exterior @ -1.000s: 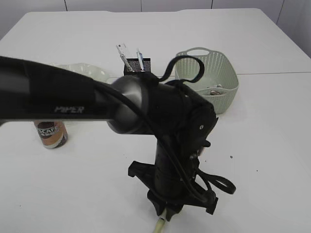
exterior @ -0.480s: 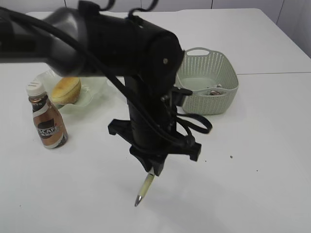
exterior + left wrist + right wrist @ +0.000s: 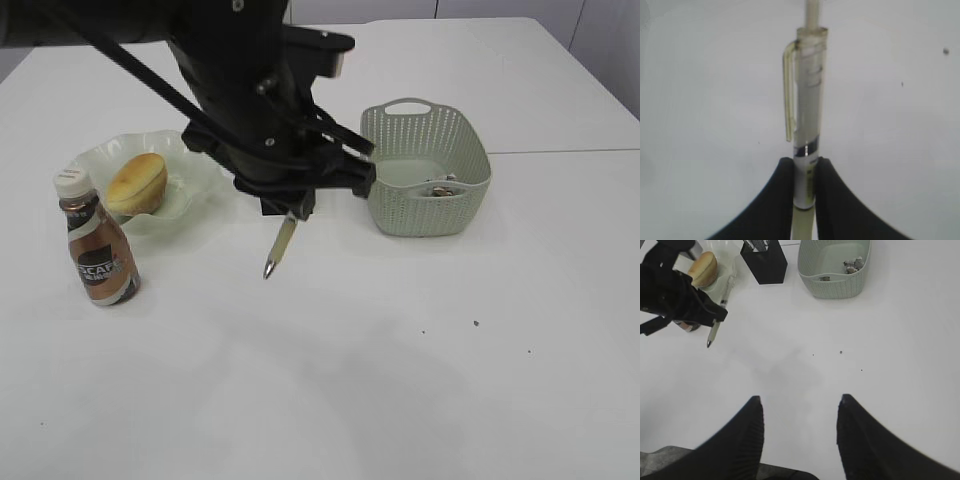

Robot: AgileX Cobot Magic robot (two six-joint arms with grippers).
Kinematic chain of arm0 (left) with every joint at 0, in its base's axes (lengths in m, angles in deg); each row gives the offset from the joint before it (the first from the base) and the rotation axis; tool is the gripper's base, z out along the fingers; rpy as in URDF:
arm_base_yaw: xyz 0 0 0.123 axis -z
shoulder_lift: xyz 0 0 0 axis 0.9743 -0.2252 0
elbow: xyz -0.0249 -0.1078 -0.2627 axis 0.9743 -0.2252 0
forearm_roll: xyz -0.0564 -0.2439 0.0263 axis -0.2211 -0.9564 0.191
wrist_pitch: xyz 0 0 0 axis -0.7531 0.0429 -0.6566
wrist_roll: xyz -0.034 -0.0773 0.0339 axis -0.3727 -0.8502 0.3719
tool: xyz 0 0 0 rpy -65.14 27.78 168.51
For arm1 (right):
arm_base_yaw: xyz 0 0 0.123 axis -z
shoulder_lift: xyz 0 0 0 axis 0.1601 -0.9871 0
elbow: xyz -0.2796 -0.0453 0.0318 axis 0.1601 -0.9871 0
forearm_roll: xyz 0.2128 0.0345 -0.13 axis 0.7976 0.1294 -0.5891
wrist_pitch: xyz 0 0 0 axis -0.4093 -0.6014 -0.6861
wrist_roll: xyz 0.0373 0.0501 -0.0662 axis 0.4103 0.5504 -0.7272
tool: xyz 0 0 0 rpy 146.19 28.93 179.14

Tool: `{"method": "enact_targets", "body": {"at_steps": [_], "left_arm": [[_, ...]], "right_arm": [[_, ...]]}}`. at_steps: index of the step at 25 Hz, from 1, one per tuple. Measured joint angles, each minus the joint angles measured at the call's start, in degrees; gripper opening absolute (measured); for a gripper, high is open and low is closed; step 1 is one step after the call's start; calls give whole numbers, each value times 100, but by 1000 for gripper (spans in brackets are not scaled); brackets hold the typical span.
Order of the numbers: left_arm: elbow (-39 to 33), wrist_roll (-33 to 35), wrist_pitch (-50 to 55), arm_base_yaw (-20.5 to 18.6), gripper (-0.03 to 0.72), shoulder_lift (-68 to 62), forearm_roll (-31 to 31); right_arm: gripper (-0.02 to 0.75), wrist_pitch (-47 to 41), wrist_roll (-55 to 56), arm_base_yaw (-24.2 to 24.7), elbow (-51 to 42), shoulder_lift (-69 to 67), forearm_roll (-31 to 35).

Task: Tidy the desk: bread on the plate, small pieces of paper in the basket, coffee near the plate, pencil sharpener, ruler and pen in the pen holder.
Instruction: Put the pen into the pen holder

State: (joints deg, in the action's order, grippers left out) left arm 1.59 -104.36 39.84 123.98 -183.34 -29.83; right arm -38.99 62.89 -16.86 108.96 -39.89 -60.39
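Even, bright, diffuse light falls on the white table [image 3: 520,400], and shadows are soft: a faint grey patch lies under the left arm [image 3: 240,70]. The left wrist view is washed out and hazy, the pen [image 3: 807,125] slightly blurred. The right wrist view is sharper, its fingers [image 3: 752,440] soft-edged.

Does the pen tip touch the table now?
Apart. In the exterior view the pen hangs from the left gripper, its tip above the table.
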Motion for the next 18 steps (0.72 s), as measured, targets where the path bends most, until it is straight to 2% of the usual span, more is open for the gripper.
{"method": "enact_targets", "body": {"at_steps": [5, 12, 18], "left_arm": [[0, -407, -644, -150, 63, 219, 824], [-10, -477, -1459, -688, 63, 244, 925], [-10, -477, -2568, -1172, 63, 244, 1063]], "right_arm": [[353, 0, 0, 0, 0, 0, 0], [353, 0, 0, 0, 0, 0, 0], [353, 20, 0, 0, 0, 0, 0]]}}
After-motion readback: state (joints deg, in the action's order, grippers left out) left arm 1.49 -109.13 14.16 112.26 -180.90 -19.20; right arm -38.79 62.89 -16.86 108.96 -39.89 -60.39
